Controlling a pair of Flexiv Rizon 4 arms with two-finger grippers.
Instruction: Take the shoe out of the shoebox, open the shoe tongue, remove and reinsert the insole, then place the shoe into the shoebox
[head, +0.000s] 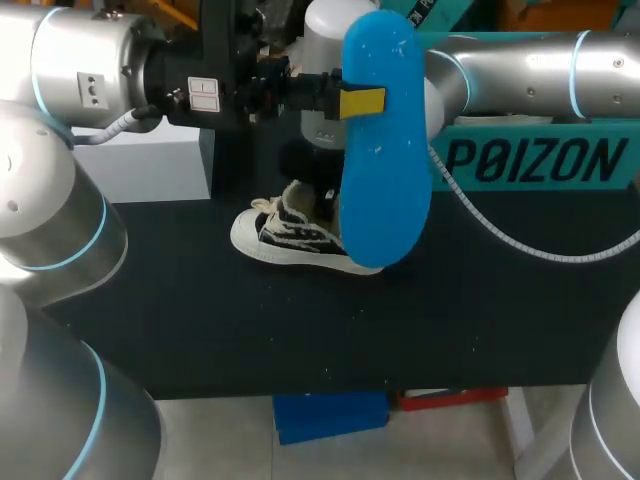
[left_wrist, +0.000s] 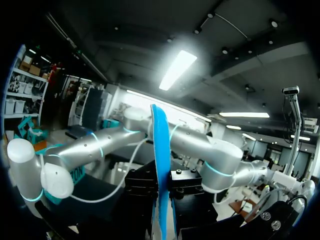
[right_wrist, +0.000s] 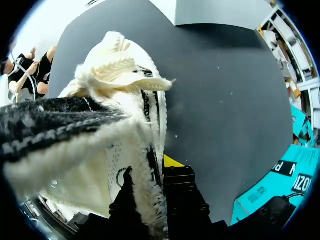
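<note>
Left gripper (head: 352, 101) clamps the blue foam insole (head: 385, 190) aloft; right gripper (right_wrist: 151, 173) pinches the black-and-cream canvas shoe (head: 285, 238). Next: reinsertion, toe-first, probably.

Robotics lab, manipulation test bench. Signs: left arm (head: 60, 200) and right arm (head: 520, 75), silver, jointed, over black table (head: 300, 340); teal shoebox (right_wrist: 272, 192) beside right gripper (right_wrist: 155, 172); sneaker (right_wrist: 115, 100) wall between its fingers.

Blue insole (head: 385, 150) upright aloft, black-and-white shoe (head: 290, 238) on its sole below, teal shoebox (head: 540, 160) behind
</note>
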